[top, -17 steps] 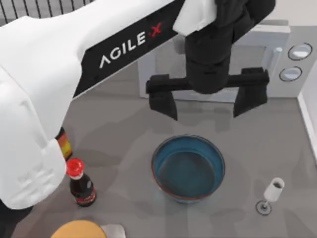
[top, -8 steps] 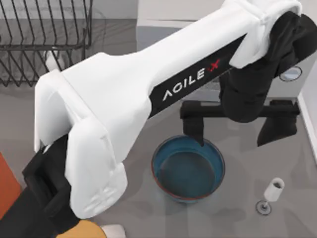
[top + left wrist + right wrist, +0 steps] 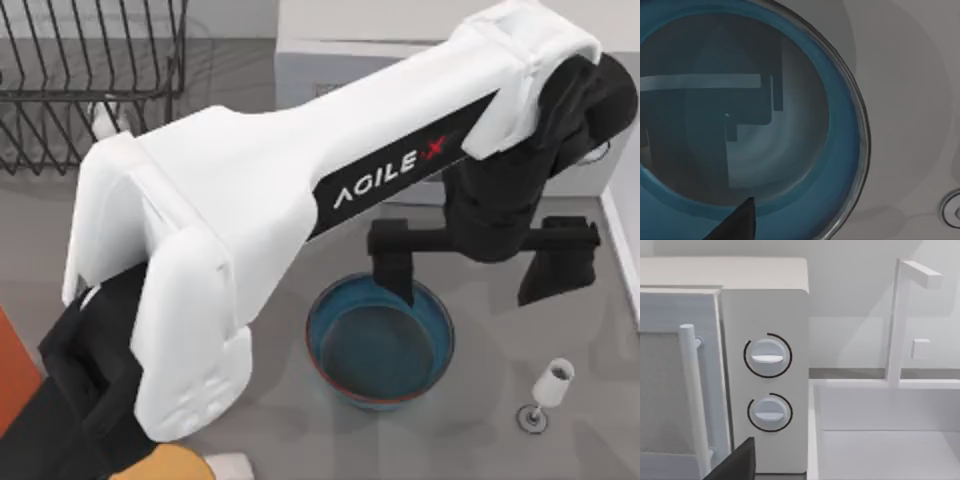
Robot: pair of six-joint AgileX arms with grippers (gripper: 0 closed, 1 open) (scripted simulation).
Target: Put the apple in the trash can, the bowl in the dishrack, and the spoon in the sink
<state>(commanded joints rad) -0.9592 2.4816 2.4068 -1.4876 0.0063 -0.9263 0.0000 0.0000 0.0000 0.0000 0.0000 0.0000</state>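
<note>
A grey table carries a white microwave at the back, with a sink beside it. The bowl sits upright on the bare grey surface, directly under the left gripper, whose fingers are spread wide: one fingertip hangs over the bowl's far rim, while the other lies well outside the rim toward the sink side. The left wrist view looks straight into the bowl's dark teal hollow. The risk, as I judge it, is a poor bite: if the gripper descends as it stands, one finger could land on the rim and tip or shove the bowl, or the smooth wall could slip from the pinch. Just past the bowl stands a small wine glass, which a sliding bowl could topple. The dishrack is well apart, beyond the arm. I cannot tell the right gripper's state.
</note>
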